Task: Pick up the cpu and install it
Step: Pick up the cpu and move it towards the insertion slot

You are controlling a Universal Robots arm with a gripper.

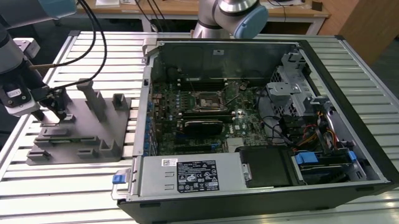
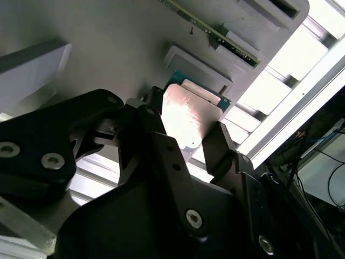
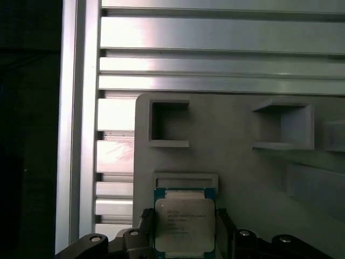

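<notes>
My jaws are drawn in narrow and closed on the cpu (image 3: pixel 185 220), one black finger (image 3: pixel 147 221) against one of its edges and the other finger (image 3: pixel 223 222) against the opposite edge. The chip shows its pale metal top with the green board as a thin rim around it. In the second wrist view the cpu (image 2: pixel 188 110) gleams between the same two fingers and is held up off the grey fixture (image 2: pixel 108 43), above a raised lip of it (so it is gripped and lifted clear, as far as I can see). The fixture (image 3: pixel 232 145) has two square pockets beyond the chip, and bare aluminium slats of the bench (image 3: pixel 215 32) run past its corner. In the exterior view I stand over the fixture (image 1: pixel 93 140), which rests on the bench (image 1: pixel 74 186) near the edge at the exterior view's left, and I am at the fixture's side nearest that edge. The open computer case (image 1: pixel 249 140) takes up the bench toward the exterior view's right, just beside the fixture. Inside it lies the green motherboard (image 1: pixel 243 116) with its square socket (image 1: pixel 209 100) near the middle, well apart from the chip I hold, and a black block (image 1: pixel 201 126) sits just beside that socket.
</notes>
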